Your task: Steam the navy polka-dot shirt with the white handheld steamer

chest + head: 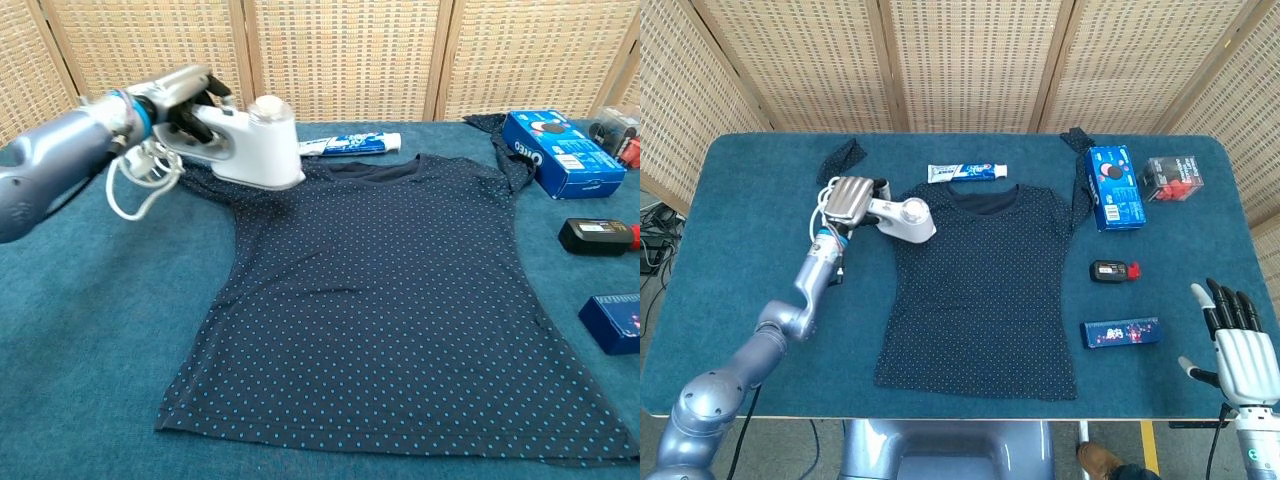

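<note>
- Now the left robot hand [846, 199] holds the white steamer [902, 216] by its handle, over the shirt's shoulder.
- Held level, the steamer's long side runs left to right, its head toward the shirt's middle.
- The navy shirt [980, 285] lies flat on the blue surface [730, 250], collar toward the far edge.
- The right robot hand [1237, 345] holds nothing, fingers apart, near the surface's corner.

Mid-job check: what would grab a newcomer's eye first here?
The navy polka-dot shirt spread flat across the middle of the blue table. Next, the left hand holding the white handheld steamer over the shirt's shoulder on the left of both views. The right hand waits open at the near right corner.
</note>
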